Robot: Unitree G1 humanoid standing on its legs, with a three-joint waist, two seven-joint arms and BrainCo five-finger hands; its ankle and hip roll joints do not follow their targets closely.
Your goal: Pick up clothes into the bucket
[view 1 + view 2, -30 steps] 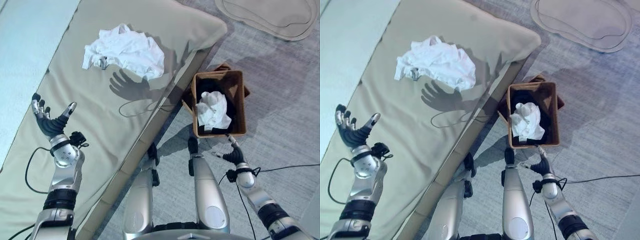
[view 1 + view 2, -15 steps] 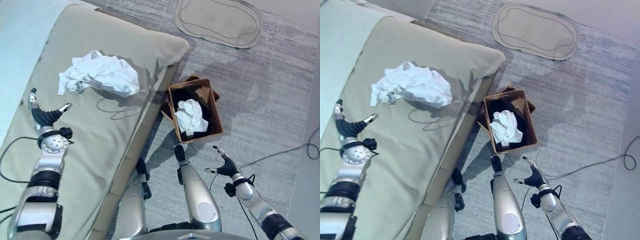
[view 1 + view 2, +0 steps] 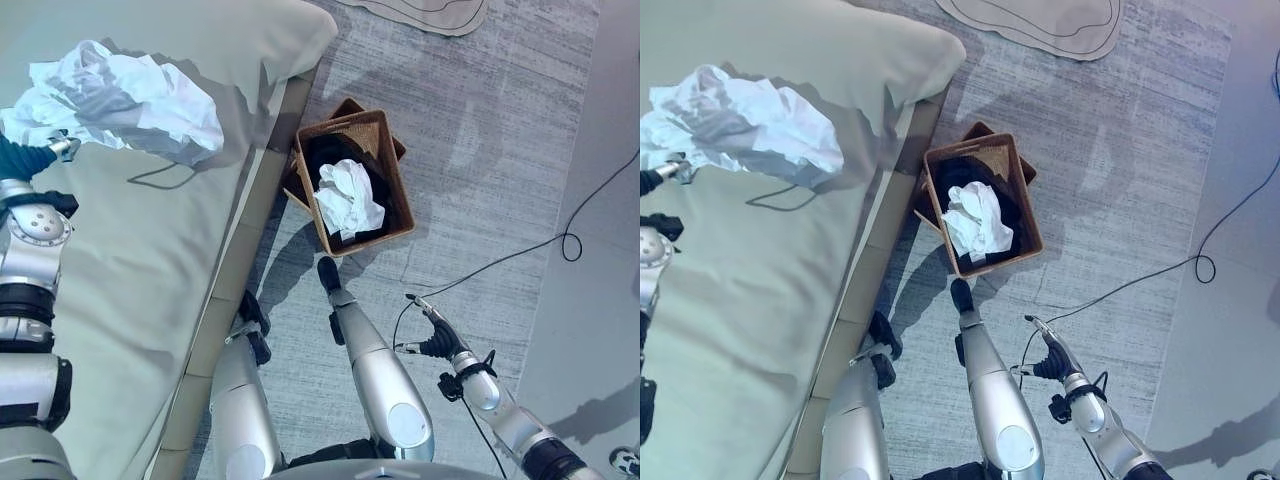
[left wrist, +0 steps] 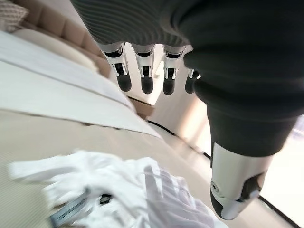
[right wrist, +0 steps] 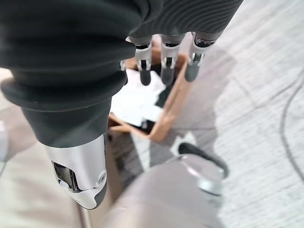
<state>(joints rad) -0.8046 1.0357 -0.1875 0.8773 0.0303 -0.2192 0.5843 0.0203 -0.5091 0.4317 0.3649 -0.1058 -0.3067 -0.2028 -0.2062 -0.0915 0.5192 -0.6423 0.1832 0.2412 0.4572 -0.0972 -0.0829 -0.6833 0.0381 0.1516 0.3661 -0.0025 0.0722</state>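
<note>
On our left lies the big beige mattress (image 3: 130,260), and beside it the grey carpet (image 3: 480,150) takes the rest of the floor; a flat beige mat (image 3: 1040,20) lies on the carpet at the far edge. Between the mattress and the open carpet stands the brown woven bucket (image 3: 395,190), just beside the mattress edge; it holds already a white garment (image 3: 350,198) on top of something dark (image 3: 335,155), so we judge one part of the task as done. What is left is the crumpled white clothes (image 3: 120,95) on the mattress, not yet picked up. Our left hand (image 3: 30,158) is just beside this pile; in the left wrist view its fingers (image 4: 145,76) are straight and apart from the thumb, above the cloth and holding nothing. Our right hand (image 3: 432,325) hangs over the carpet, near the bucket but apart from it; its fingers (image 5: 164,69) are also spread and empty.
</note>
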